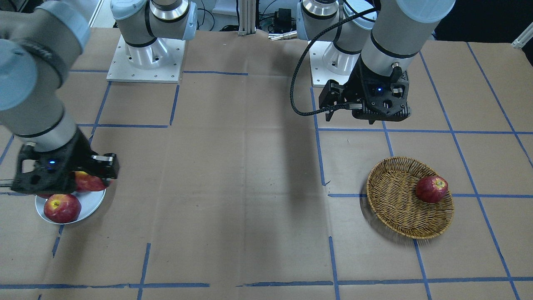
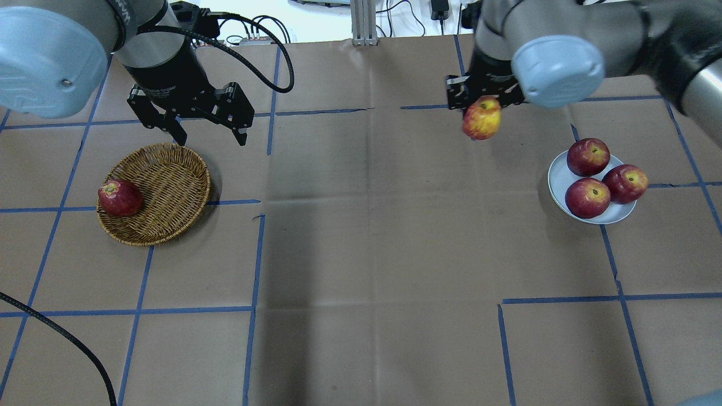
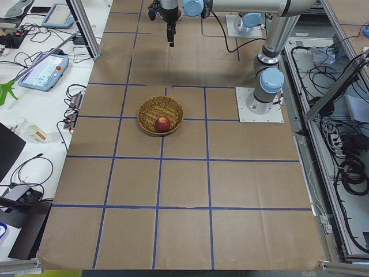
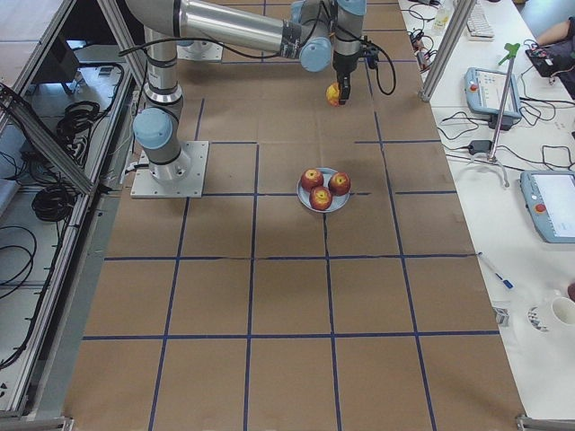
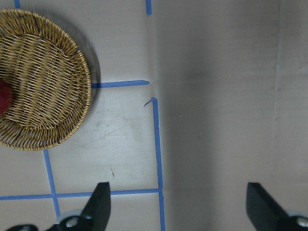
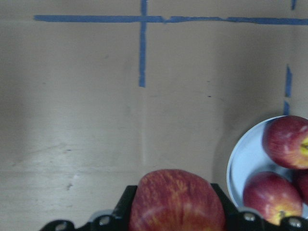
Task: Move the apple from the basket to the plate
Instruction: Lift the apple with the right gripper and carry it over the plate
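Note:
My right gripper is shut on the apple, pinkish-red with a yellow patch, and holds it in the air to the left of the plate. The right wrist view shows the apple between the jaws, with the plate at the lower right. The pale plate carries three darker red apples. My left gripper is open and empty, hovering just beyond the wicker basket. One dark red apple lies in the basket.
Brown paper with blue tape lines covers the table. A black cable crosses the near left corner. The arm bases stand at the robot's side of the table.

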Motion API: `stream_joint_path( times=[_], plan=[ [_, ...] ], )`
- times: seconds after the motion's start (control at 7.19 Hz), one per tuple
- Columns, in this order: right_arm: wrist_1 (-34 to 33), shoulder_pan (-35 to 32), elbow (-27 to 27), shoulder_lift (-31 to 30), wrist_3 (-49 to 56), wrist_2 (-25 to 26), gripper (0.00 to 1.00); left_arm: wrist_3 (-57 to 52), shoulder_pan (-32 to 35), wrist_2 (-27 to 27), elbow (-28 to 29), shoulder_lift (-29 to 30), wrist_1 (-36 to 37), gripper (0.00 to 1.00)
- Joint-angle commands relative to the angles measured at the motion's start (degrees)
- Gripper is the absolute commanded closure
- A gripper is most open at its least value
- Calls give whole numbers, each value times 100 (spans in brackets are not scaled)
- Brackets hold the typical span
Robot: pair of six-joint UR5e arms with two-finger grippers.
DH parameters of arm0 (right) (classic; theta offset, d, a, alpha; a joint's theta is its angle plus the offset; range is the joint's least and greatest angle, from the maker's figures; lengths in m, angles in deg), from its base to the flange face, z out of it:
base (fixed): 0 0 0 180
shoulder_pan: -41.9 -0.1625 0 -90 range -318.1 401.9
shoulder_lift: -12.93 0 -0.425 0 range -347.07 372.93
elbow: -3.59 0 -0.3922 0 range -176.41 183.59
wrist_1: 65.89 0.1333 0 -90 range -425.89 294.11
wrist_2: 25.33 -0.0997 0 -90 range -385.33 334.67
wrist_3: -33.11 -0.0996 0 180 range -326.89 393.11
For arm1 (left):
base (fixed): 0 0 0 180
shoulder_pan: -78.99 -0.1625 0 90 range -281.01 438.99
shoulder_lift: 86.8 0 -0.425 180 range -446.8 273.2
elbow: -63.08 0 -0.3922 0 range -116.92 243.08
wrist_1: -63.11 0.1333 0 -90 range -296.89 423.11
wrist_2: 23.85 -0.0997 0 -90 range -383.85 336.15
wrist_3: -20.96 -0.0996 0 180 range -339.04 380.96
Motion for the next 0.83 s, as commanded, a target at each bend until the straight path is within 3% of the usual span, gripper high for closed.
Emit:
stream_joint_path(
  times=[0.0, 0.14, 0.42, 0.56, 0.7],
  plan=[
    [-64, 1266, 271, 15, 1645, -23, 45, -3, 0, 0, 0, 0, -9, 1],
    [-204, 1515, 552, 42, 1730, -84, 45, 6, 0, 0, 0, 0, 0, 1],
    [-1342, 1517, 1438, 33, 1626, -111, 45, 6, 0, 0, 0, 0, 0, 1],
    [-1835, 1508, 1694, 42, 1608, -111, 45, 6, 0, 0, 0, 0, 0, 1],
    [-1910, 1508, 1714, 68, 1616, -111, 45, 6, -8, 0, -9, 0, -9, 1]
  ],
)
